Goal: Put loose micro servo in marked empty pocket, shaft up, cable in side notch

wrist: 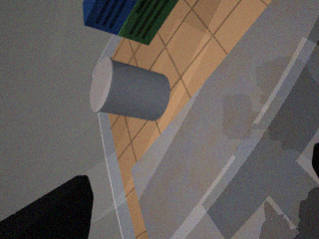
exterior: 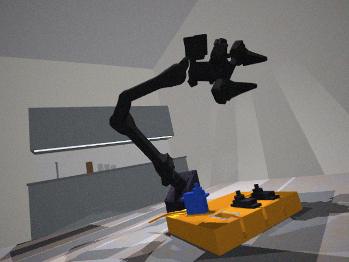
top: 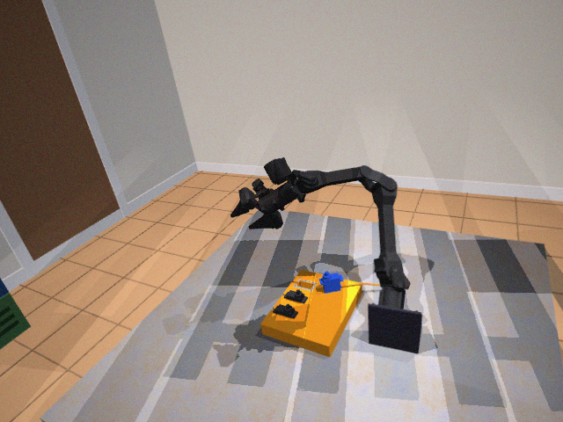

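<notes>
The loose blue servo (top: 332, 283) (exterior: 196, 202) stands upright on top of the orange deck (top: 325, 320) (exterior: 194, 232), shaft up, beside the marked pocket (top: 314, 287) (exterior: 218, 218), not in it. The pocket is empty, with a light outline around it. The servo's orange cable (top: 359, 285) (exterior: 160, 218) runs off the deck's edge toward the arm's base. My gripper (top: 241, 221) (exterior: 261, 72) (wrist: 208, 172) is open and empty. It is high above and well out beyond the deck, its fingers spread. The servo and deck are out of the wrist view.
Two black servos (top: 296, 295) (top: 285, 310) (exterior: 245, 202) (exterior: 264, 194) sit in the deck in a row with the pocket. The arm's base (top: 394, 328) stands close to the deck. A grey cylinder (wrist: 135, 91) and blue and green boxes show far off in the wrist view.
</notes>
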Motion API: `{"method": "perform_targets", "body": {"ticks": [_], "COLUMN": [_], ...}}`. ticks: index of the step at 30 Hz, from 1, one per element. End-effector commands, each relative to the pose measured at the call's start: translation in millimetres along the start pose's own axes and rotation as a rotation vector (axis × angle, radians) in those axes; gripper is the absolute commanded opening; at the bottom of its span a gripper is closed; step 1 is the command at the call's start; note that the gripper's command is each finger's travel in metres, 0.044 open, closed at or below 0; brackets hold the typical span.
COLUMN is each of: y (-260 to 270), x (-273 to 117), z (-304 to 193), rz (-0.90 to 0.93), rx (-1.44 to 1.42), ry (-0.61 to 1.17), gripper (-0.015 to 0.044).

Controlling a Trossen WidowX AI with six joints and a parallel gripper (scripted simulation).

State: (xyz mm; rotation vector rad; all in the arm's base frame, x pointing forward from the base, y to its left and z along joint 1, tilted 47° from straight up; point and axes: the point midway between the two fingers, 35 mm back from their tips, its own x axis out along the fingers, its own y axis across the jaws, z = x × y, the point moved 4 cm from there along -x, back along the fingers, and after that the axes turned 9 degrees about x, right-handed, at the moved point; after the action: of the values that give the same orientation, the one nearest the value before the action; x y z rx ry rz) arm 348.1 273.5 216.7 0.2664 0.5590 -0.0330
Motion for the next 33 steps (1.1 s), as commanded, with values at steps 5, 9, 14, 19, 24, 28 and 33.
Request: {"method": "perform_targets", "body": {"ticks": [5, 9, 14, 19, 24, 28, 33], "y": [-48.4, -72.8, -102.9, -132.3, -160.0, -181.1, -206.3], "x": [-0.6, -3.6, -10.0, -19.1, -30.8, -41.7, -57.2], "z": [-11.2, -17.0, -24.0, -30.7, -38.1, -44.2, -50.6], "rz": [-0.159, -0.234, -0.322, -0.402, -0.472, -0.523, -0.579], "rx": [-0.195, -0.295, -0.419, -0.541, -0.659, -0.753, -0.867], "ry": [0.092, 0.151, 0.234, 0.326, 0.428, 0.517, 0.636], "gripper": [0.0440, 0.0440, 0.0440, 0.0440, 0.0440, 0.0440, 0.0440]}}
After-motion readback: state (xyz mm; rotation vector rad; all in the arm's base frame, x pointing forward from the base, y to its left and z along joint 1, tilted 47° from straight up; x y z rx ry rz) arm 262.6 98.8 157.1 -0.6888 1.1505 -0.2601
